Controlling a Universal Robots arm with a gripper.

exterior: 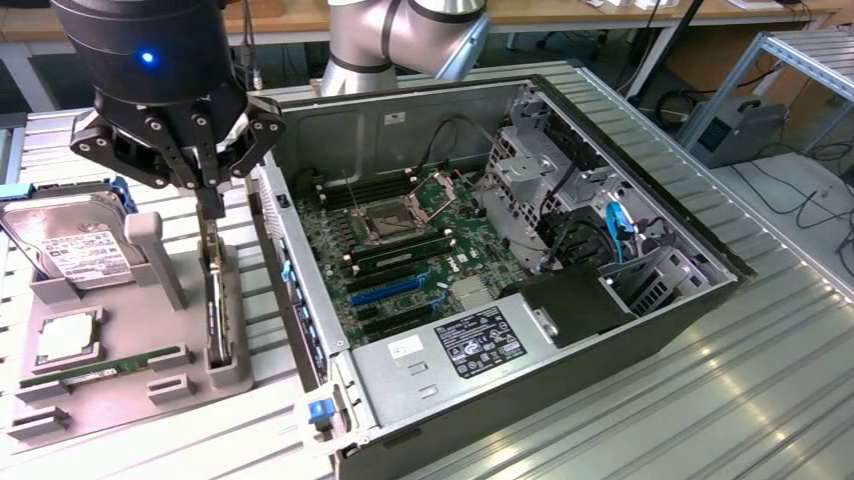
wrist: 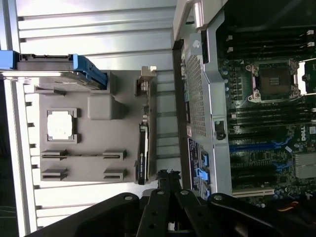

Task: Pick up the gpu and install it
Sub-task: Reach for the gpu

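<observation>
1. The tool (exterior: 211, 228) (wrist: 168, 174) is clenched. Its black fingers are pressed into one thin blade with nothing visible between them. It hangs just over the gpu (exterior: 218, 305) (wrist: 142, 155), and I cannot tell whether the tips touch the card.
2. The gpu stands on edge in a slot of the grey holder (exterior: 160, 335) (wrist: 98, 148). The holder sits on the table (exterior: 694, 400) (wrist: 98, 34), outside the computer case (exterior: 641, 320) (wrist: 197, 98) and just beside its side wall.
3. On the same holder, to the exterior view's left of the card, a hard drive (exterior: 74, 250) (wrist: 59, 66) with a white label is propped at a tilt. A processor chip (exterior: 67, 337) (wrist: 61, 123) lies in a square recess, and a RAM stick (exterior: 100, 368) stands on its long edge.
4. The card is hemmed in on both sides, with a grey upright post of the holder close on one and the case wall close on the other.
5. The table is ribbed bare metal and the holder is matte grey with blocky slots. The case is open sheet steel showing a green motherboard (exterior: 400, 250) (wrist: 266, 113). The gpu is a thin dark card with a silver end bracket.
6. The gpu's long axis lies level, roughly parallel to the case wall, with its flat faces upright. The bracket is at the end nearer the hard drive, and the black fan side faces the processor chip.
</observation>
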